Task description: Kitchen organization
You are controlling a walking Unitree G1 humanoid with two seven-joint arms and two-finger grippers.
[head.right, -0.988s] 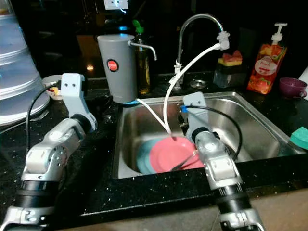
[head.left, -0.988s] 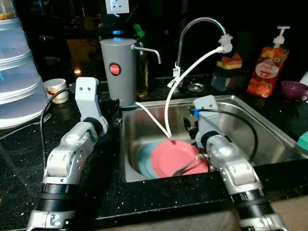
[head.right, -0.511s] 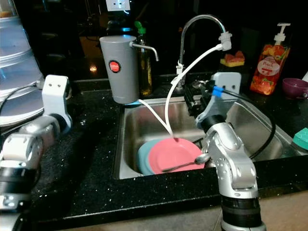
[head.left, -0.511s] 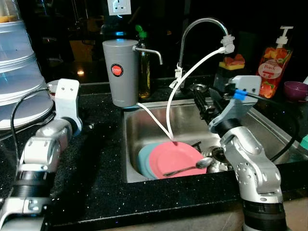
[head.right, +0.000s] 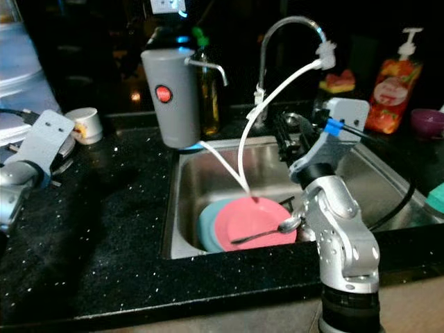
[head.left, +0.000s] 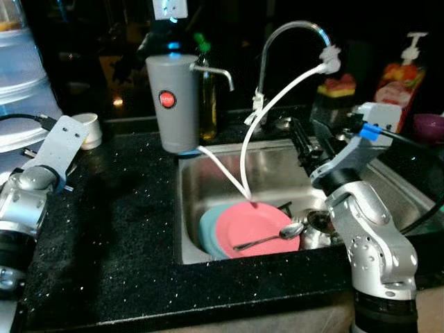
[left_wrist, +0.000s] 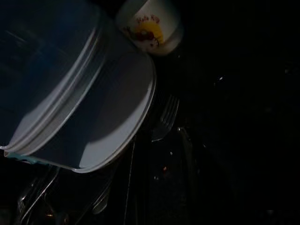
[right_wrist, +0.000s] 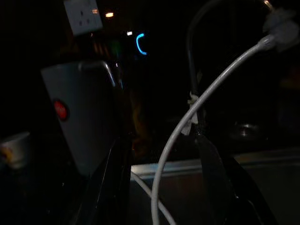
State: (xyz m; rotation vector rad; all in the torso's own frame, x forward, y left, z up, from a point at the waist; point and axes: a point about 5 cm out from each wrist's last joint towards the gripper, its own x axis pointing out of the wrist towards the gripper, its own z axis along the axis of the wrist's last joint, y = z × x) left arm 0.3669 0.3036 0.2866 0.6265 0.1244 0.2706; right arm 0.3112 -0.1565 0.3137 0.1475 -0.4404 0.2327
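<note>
Right pincer [head.left: 306,142]: raised over the sink [head.left: 388,182], its two black fingers [right_wrist: 211,173] spread apart with nothing between them, pointing toward the back rim near the tap [head.left: 281,41]. Left pincer: at the far left over the black speckled surface [head.left: 125,236], arm drawn back beside the clear plastic container [head.left: 21,90]; whether its fingers are apart or together cannot be told. Sink contents: pink plate [head.left: 260,227] lying on a teal plate [head.left: 207,232] at the front left of the basin; spoon [head.left: 272,236] resting across the pink plate, bowl end toward the right; some dark and metal items just right of the plates, too dim to identify. White hose [head.left: 277,104]: runs from the tap's spout down to the pink plate; a second white tube reaches the same spot from the grey canister [head.left: 171,104]. Grey canister: upright at the sink's back left corner, red round badge on its face, bottle with green cap [head.left: 204,83] just behind it. White mug [head.left: 89,130]: on the surface near the container. Fork [left_wrist: 165,119]: lying on the surface beside the container's edge, seen from the left wrist. Soap dispenser [head.left: 399,76]: orange, at the back right; sponges [head.left: 336,87] to its left; purple cup [head.left: 429,128] at the right edge.
</note>
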